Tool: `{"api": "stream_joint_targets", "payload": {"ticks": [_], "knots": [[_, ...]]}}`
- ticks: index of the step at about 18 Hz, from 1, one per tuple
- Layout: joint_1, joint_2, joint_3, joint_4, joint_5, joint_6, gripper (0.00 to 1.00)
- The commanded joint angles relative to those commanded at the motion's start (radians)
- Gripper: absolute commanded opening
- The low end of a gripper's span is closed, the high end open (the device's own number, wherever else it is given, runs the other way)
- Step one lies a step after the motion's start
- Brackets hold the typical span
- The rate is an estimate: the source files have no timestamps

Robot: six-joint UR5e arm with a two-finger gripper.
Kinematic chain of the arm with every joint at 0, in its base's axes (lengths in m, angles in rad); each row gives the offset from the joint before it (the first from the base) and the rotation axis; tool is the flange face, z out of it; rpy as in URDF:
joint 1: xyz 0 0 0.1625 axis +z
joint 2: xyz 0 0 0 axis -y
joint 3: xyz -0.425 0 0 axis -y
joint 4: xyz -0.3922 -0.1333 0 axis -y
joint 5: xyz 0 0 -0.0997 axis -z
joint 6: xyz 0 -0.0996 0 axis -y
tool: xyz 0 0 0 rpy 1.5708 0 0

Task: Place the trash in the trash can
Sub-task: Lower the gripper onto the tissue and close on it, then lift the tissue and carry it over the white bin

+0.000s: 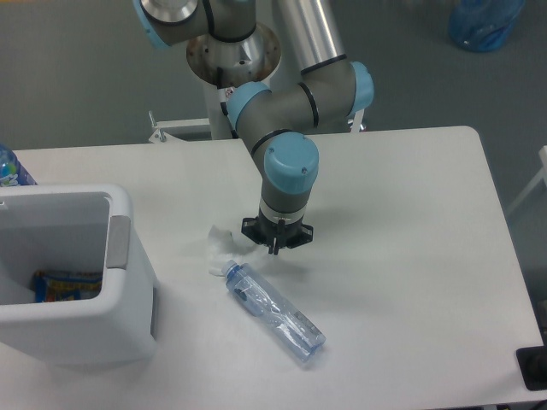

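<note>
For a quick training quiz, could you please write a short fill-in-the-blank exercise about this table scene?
1. The plastic bottle lies on its ____ on the table.
2. The crumpled paper wad sits between the bottle's cap end and the ____.
3. The white trash can stands at the ____ edge of the picture.
4. Inside the trash can lies a ____ wrapper.

Missing words: side; gripper; left; colourful

Looks like a robot lab to me: UR5e arm [291, 111] on pedestal, bare white table [410, 256], grey floor [77, 77].
</note>
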Motion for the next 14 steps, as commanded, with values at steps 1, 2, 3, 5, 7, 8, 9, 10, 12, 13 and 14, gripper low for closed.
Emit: {"api": "stream_joint_targets", "payload": {"ticks": [1,2,3,5,7,8,9,10,12,13,14], "knots": [[0.000,0.002,0.000,-0.002,0.000,0.003,0.00],[0.000,0.002,0.003,-0.002,0.003,0.005,0.00],[0.000,0.002,0.008,-0.002,0.017,0.009,0.00],[0.000,0.009,0.018,0.002,0.034,0.014,0.00],[0.005,0.023,0.043,-0.002,0.034,0.034,0.00],[0.005,0.044,0.052,-0.003,0.032,0.075,0.00],[0.008,0.066,0.052,-0.002,0.032,0.127,0.00],[0.011,0.086,0.054,-0.002,0.031,0.174,0.00],[0.026,0.118,0.077,-0.006,0.028,0.218,0.00],[0.038,0.130,0.095,-0.009,0.026,0.225,0.00],[0.043,0.132,0.115,-0.009,0.025,0.238,0.00]]}}
